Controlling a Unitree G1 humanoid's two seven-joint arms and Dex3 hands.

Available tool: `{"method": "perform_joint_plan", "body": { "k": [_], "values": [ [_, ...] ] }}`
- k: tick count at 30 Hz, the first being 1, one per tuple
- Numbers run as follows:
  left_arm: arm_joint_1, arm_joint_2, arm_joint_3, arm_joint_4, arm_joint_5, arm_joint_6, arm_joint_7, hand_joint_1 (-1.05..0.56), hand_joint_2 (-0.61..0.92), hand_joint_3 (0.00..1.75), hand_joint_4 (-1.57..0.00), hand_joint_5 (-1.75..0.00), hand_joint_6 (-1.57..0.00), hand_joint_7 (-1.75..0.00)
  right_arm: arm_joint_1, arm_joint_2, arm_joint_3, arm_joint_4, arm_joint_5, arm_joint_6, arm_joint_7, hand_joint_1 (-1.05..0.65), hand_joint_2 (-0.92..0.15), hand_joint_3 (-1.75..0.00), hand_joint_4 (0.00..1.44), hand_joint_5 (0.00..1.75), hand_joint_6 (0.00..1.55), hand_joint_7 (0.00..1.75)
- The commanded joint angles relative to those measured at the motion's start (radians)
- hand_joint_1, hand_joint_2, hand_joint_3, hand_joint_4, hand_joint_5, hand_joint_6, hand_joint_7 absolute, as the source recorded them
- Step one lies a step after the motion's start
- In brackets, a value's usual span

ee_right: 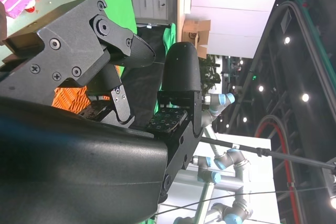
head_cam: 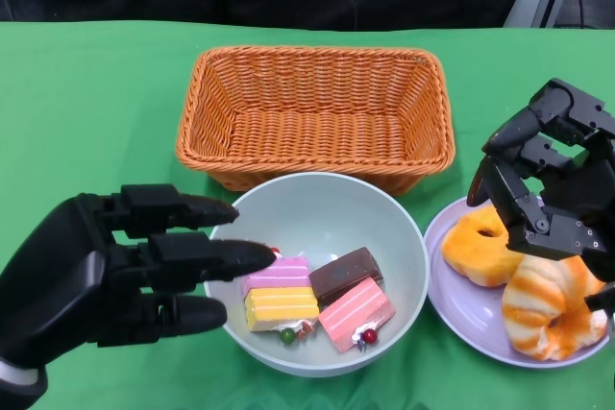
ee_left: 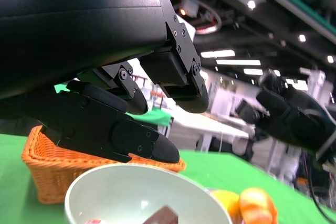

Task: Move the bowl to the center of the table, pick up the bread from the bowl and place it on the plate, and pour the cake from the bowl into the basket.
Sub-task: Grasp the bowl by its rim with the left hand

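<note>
L hand (head_cam: 106,276) fingers spread at bowl (head_cam: 404,237) rim, R hand (head_cam: 553,189) nearly closed above bread (head_cam: 538,309)

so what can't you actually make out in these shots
- Bowl, head view: the left hand covers its left rim, so contact there cannot be told.
- Pink cake, head view: partly behind the left fingers.
- Bread on the plate, head view: the right hand overlaps it; the picture's edge cuts the plate.
- Basket, right wrist view: only a sliver shows past the hand.
- Cakes, left wrist view: cut off by the edge.
</note>
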Motion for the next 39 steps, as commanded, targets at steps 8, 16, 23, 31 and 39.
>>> {"method": "perform_joint_plan", "body": {
  "k": [8,16,23,31,39],
  "values": [
    [-0.022,0.107,-0.065,0.082,-0.009,-0.095,-0.004,-0.43,0.88,0.01,-0.93,-0.17,-1.01,-0.07,-0.001,0.014,-0.014,-0.022,0.006,0.022,-0.011,-0.11,-0.53,-1.00,0.79,1.56,0.74,1.18],
    [-0.029,0.144,-0.066,0.103,0.036,-0.125,-0.001,-0.43,0.87,0.00,-1.02,-0.20,-1.07,-0.06,0.008,0.021,-0.008,-0.027,0.002,0.013,-0.006,-0.10,-0.54,-0.99,0.78,1.56,0.75,1.16],
    [-0.016,0.117,-0.030,0.039,0.209,-0.096,0.033,-0.44,0.88,0.01,-1.07,-0.22,-1.06,-0.04,0.014,0.026,0.000,-0.034,0.001,-0.003,0.018,-0.11,-0.52,-1.05,0.77,1.56,0.73,1.18],
    [0.024,0.112,-0.056,-0.061,0.279,0.014,0.039,-0.43,0.87,0.00,-1.07,-0.21,-1.05,-0.01,0.021,0.037,0.007,-0.038,-0.016,-0.018,0.026,-0.13,-0.50,-1.05,0.78,1.57,0.73,1.20],
    [0.052,0.108,-0.065,-0.117,0.345,0.094,0.086,-0.42,0.90,0.01,-1.03,-0.16,-1.01,0.00,0.026,0.058,0.010,-0.036,-0.035,-0.029,0.013,-0.10,-0.50,-1.06,0.78,1.57,0.73,1.21]
  ]
}}
